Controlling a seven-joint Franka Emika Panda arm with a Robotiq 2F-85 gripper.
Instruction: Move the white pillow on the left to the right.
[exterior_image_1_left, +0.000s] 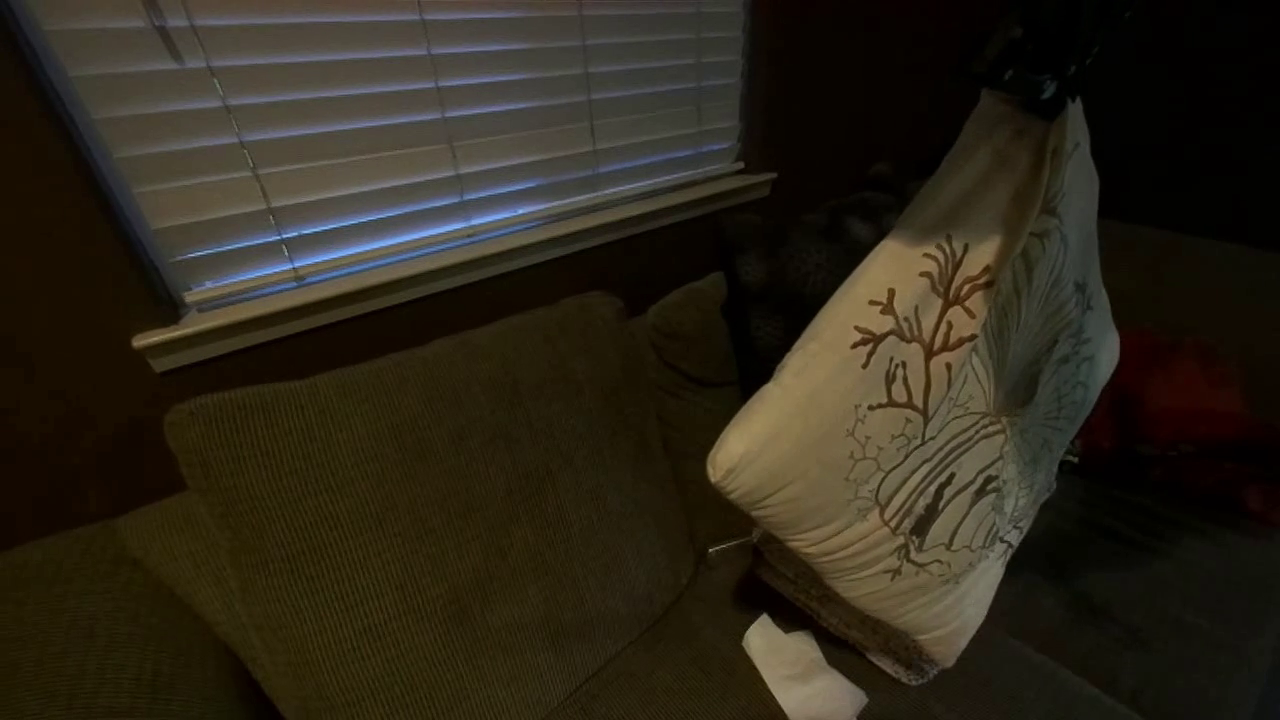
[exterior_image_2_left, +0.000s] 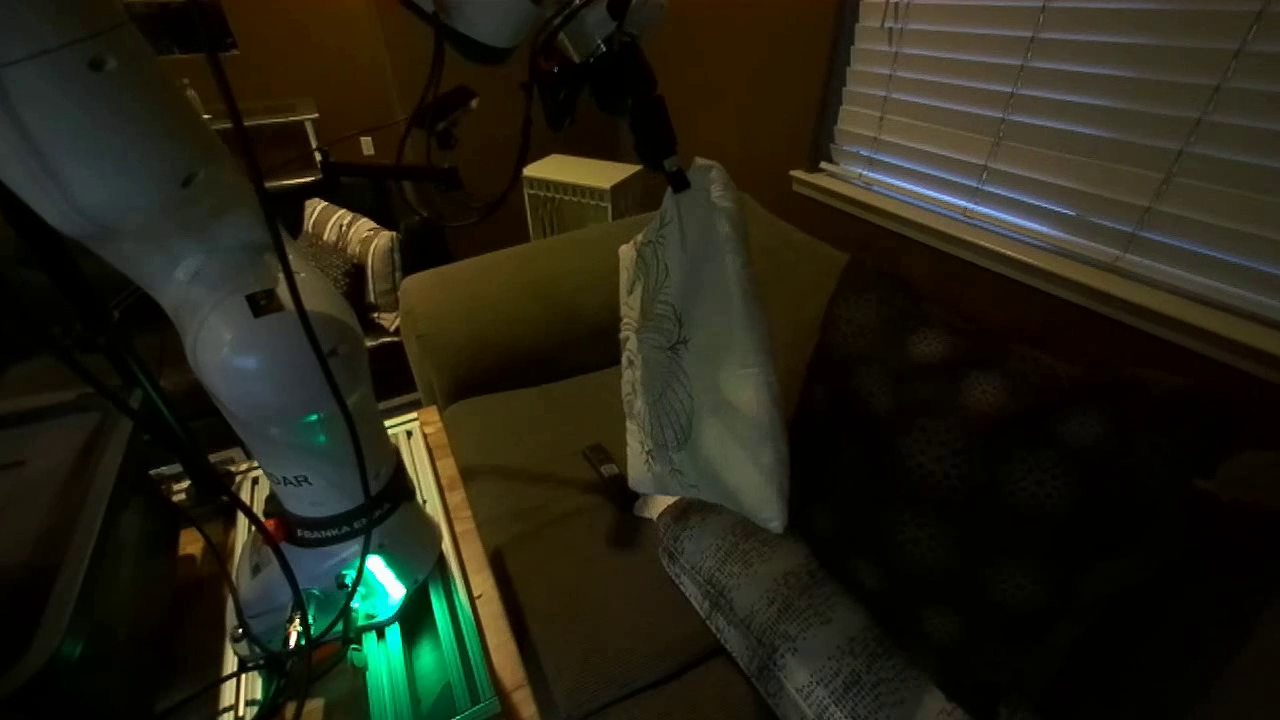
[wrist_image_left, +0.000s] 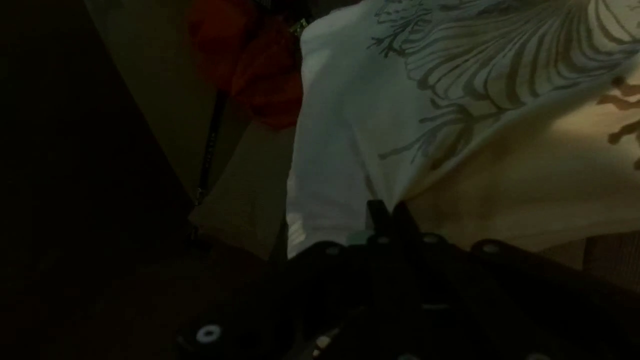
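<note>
The white pillow hangs in the air above the sofa in both exterior views (exterior_image_1_left: 800, 430) (exterior_image_2_left: 725, 350). It is cream-white with a reddish-brown branch motif and curved line stitching. My gripper (exterior_image_1_left: 1040, 100) is shut on its top end; the pinched cloth also shows at the gripper (exterior_image_2_left: 680, 178) in an exterior view. In the wrist view the gripper (wrist_image_left: 392, 207) has its fingertips close together with folds of the white pillow (wrist_image_left: 340, 125) running into them. The pillow's lower edge overlaps the whitish oblong pillow (exterior_image_2_left: 780, 600); I cannot tell whether they touch.
A dark pillow with pale flower dots (exterior_image_2_left: 980, 480) leans at the sofa back. A remote (exterior_image_2_left: 603, 462) and a white paper (exterior_image_1_left: 800, 670) lie on the seat. A back cushion (exterior_image_1_left: 430, 490), an armrest (exterior_image_2_left: 520, 300), a window sill (exterior_image_1_left: 450, 270) and a red object (wrist_image_left: 270, 75) also show.
</note>
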